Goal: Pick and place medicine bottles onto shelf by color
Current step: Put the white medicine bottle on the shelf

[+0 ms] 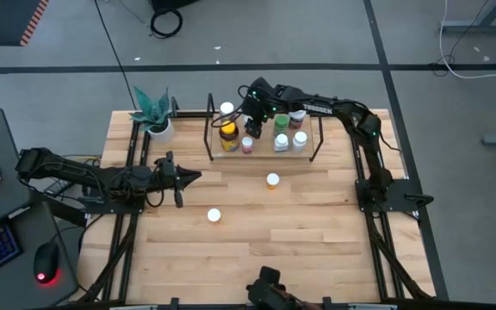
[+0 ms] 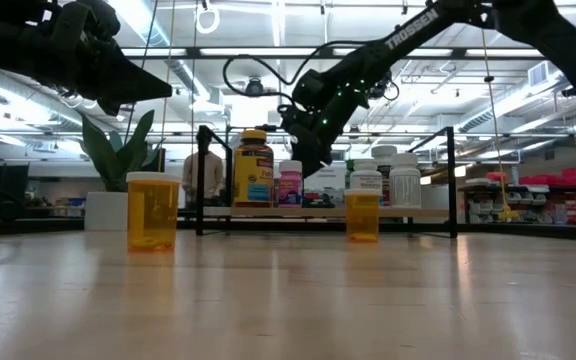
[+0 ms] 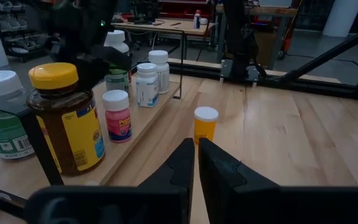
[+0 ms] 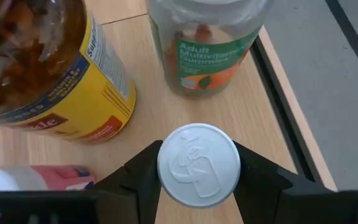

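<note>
The right gripper (image 4: pixel 199 171) is clamped on a white-capped bottle (image 4: pixel 198 164), holding it over the shelf (image 1: pixel 313 151) beside the big amber bottle (image 4: pixel 48 68). The left gripper (image 3: pixel 196 163) hangs closed and empty over the table (image 1: pixel 317 241).

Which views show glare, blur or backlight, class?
Low view: ceiling lights backlight the left gripper, and the near table is soft with sheen. Right wrist view: the amber bottle is blurred, while the white cap in the right gripper is sharp.
</note>
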